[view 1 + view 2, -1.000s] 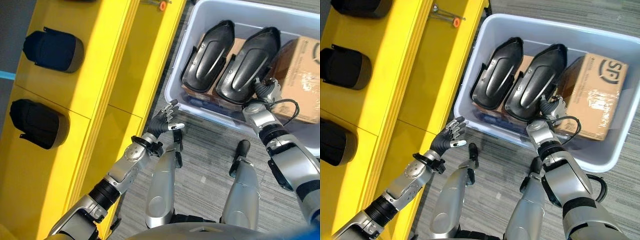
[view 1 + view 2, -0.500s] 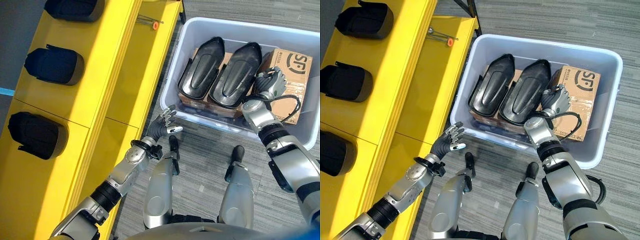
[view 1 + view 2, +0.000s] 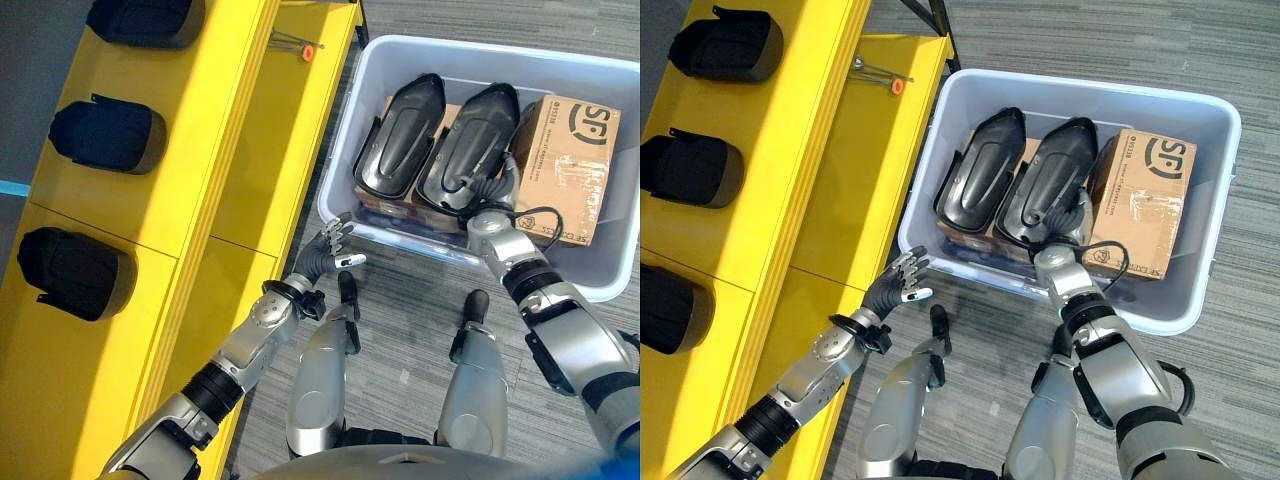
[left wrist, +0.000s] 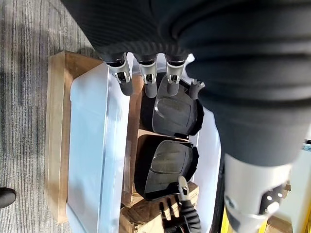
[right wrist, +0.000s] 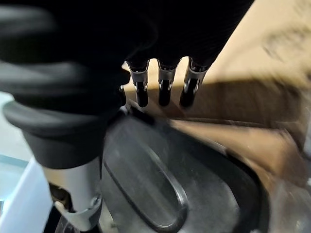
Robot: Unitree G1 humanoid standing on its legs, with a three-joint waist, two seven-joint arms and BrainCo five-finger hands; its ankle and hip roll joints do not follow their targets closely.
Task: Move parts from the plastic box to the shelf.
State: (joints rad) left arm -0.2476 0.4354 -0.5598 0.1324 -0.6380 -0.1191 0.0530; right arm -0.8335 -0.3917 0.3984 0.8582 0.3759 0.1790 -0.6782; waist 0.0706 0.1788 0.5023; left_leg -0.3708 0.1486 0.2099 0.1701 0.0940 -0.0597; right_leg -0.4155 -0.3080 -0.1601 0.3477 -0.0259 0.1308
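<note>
Since half a second earlier, the right hand [image 3: 1070,213] had moved from the cardboard box [image 3: 1143,200] to the right black part [image 3: 1046,186] in the plastic box [image 3: 1212,210]. Left wrist view: left hand [image 4: 146,80] open. Right wrist view: straight fingers [image 5: 163,87] above the part.

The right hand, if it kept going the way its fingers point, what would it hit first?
Probably the cardboard box: the right hand, above the right-hand black part, has open fingers pointing at it; depth is unclear.

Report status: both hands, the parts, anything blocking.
Left hand open, outside the plastic box. Right hand open, fingers between the right black part and the cardboard box. Cardboard box crowds that part.
</note>
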